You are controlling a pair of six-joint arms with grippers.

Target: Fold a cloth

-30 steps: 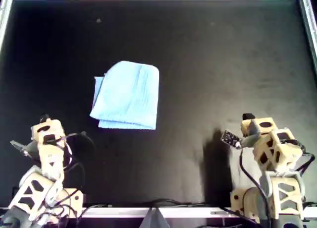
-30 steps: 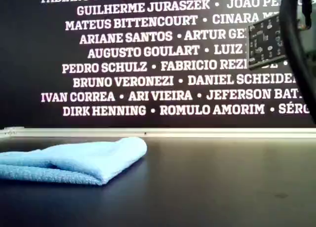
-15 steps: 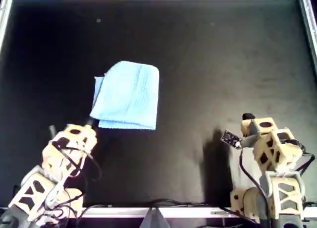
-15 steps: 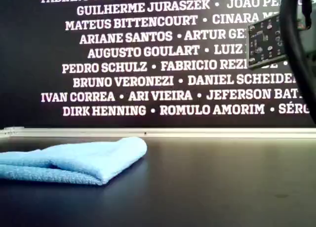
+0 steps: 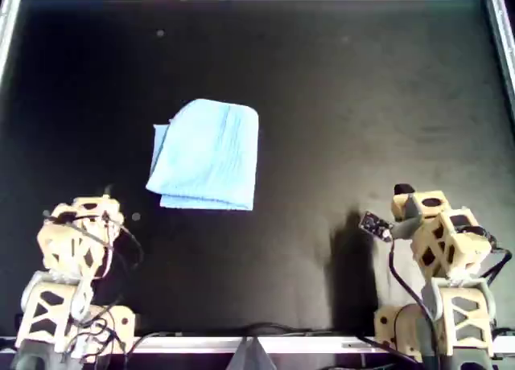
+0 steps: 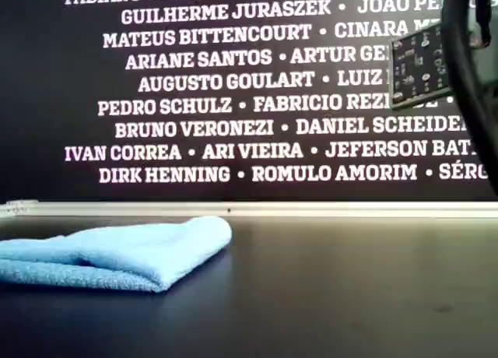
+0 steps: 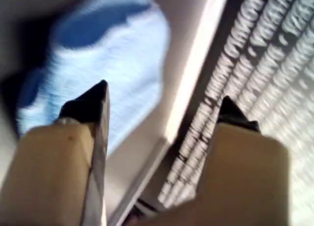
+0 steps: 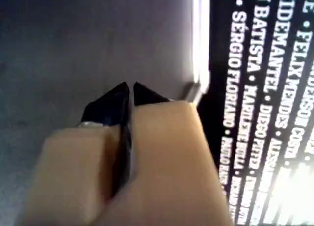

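Wall names — "DIRK HENNING" [image 6: 164, 174]; cloth [image 5: 207, 154] folded; left tool [image 7: 162, 103] apart, right tool [image 8: 130, 94] together.

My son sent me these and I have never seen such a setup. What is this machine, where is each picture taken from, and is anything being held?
These are two small robot arms at the near edge of a black table. One picture looks straight down, one looks across the table from low down toward a wall of printed names, and two come from cameras mounted on the grippers. A light blue cloth, already folded over, lies on the table, nearer the left arm. The left gripper is open and points toward the cloth without touching it. The right gripper is shut and empty. Nothing is held.
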